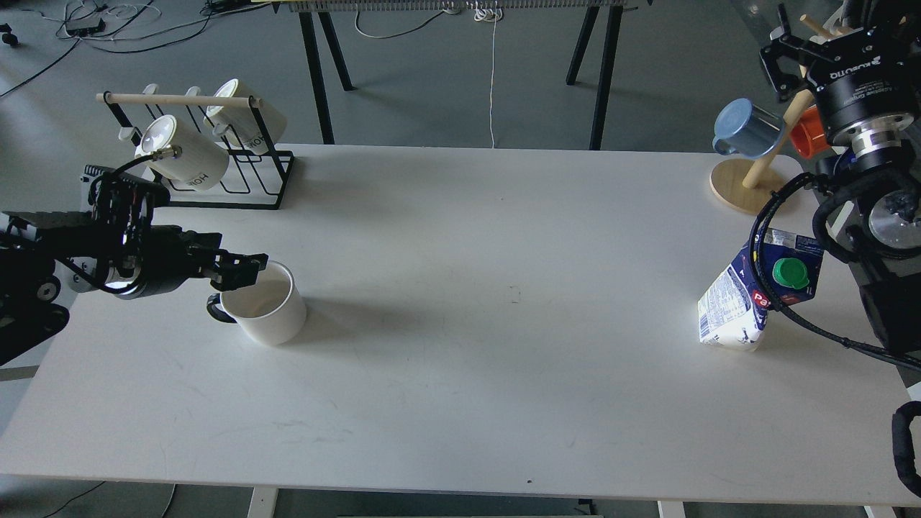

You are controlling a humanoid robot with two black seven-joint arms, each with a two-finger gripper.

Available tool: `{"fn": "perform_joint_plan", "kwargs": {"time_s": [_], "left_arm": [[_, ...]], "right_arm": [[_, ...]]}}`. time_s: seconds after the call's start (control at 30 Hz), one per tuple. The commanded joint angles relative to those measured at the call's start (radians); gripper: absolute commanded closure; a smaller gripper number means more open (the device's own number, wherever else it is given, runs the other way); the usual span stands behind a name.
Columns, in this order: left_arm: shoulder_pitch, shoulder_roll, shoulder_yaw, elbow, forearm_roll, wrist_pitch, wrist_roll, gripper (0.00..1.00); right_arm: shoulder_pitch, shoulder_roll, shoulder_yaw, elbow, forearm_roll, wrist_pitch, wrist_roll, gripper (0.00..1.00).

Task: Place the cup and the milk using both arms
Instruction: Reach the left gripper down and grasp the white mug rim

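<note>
The cup (268, 311), a plain white mug with a black loop handle, stands upright on the white table (460, 403) at the left. My left gripper (241, 271) reaches in from the left, and its fingers are closed over the cup's near-left rim, just above the handle. The milk (748, 298), a dented blue-and-white carton with a green cap, stands leaning at the right of the table. My right gripper (781, 63) is raised high at the top right, well above and behind the milk. It is open and holds nothing.
A black wire rack (216, 169) with lettered white mugs stands at the back left. A wooden mug tree (752, 180) with a blue mug (747, 129) and an orange mug (807, 140) stands at the back right, close under my right gripper. A black cable loops in front of the milk.
</note>
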Motion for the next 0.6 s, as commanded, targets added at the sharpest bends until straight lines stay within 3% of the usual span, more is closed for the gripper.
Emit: {"fn": "perform_joint_plan", "kwargs": {"time_s": [0.0, 0.13, 0.27, 0.4, 0.57], "left_arm": [[-0.001, -0.029, 0.018, 0.025, 0.086, 0.004, -0.018, 0.30], [-0.001, -0.051, 0.018, 0.059, 0.084, 0.003, -0.037, 0.43], [-0.001, -0.048, 0.018, 0.061, 0.084, -0.007, -0.104, 0.84], [-0.001, -0.046, 0.020, 0.059, 0.084, -0.014, -0.118, 0.86], [-0.019, -0.048, 0.003, 0.059, 0.084, -0.089, -0.112, 0.99]], "right_arm": [[-0.001, 0.000, -0.001, 0.000, 0.000, 0.000, 0.000, 0.01], [-0.001, 0.000, -0.013, 0.002, -0.002, 0.000, 0.000, 0.01], [-0.001, 0.000, -0.015, 0.000, -0.003, 0.000, 0.000, 0.01], [-0.001, 0.000, -0.016, 0.000, -0.005, 0.000, 0.000, 0.01], [-0.001, 0.000, -0.015, 0.000, -0.006, 0.000, 0.000, 0.01]]}}
